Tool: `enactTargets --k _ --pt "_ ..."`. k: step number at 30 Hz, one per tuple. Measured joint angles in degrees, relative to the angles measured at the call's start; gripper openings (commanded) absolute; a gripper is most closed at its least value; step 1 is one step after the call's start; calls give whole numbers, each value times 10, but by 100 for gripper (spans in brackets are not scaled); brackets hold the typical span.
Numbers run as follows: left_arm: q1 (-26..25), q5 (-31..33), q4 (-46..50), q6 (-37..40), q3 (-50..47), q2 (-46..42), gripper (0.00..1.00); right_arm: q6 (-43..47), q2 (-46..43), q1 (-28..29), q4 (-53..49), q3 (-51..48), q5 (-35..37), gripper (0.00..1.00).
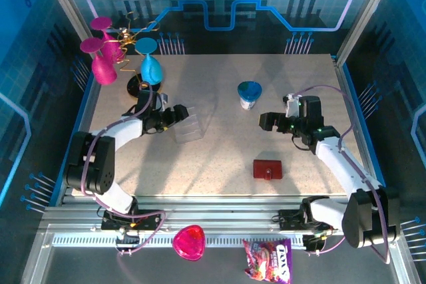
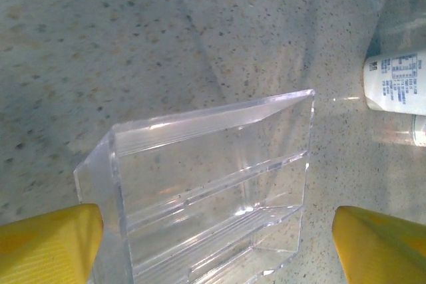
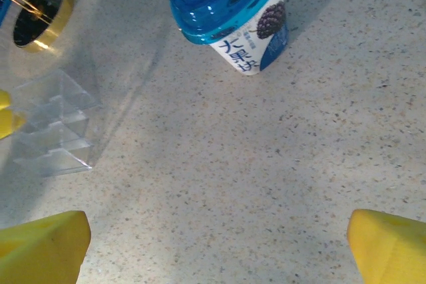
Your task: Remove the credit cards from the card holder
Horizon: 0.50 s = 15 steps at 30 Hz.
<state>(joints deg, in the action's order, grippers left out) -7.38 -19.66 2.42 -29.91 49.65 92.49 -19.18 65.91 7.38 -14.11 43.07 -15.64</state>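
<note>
The card holder (image 1: 267, 169), a small dark red wallet, lies shut on the table right of centre, toward the front. The credit cards are hidden. My left gripper (image 1: 177, 116) (image 2: 216, 244) is open and straddles a clear plastic tiered stand (image 1: 188, 128) (image 2: 213, 184). Its left yellow finger (image 2: 50, 244) sits against the stand's wall, while the right finger (image 2: 383, 244) stands apart from it. My right gripper (image 1: 266, 122) (image 3: 219, 251) is open over bare table behind the wallet, with nothing between its fingers.
A blue-lidded yogurt cup (image 1: 249, 94) (image 3: 229, 11) stands at mid-table. Pink glasses (image 1: 102, 68) and a blue glass (image 1: 151, 68) hang on a gold rack at the back left. A pink dish (image 1: 189, 241) and a candy bag (image 1: 267, 259) lie in front of the table.
</note>
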Motion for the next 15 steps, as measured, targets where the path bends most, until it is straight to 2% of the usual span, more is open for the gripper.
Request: enactTargets --k 15 --pt "-80 -13 -15 16 81 68 89 -21 -10 -4 10 -14 -29 100"
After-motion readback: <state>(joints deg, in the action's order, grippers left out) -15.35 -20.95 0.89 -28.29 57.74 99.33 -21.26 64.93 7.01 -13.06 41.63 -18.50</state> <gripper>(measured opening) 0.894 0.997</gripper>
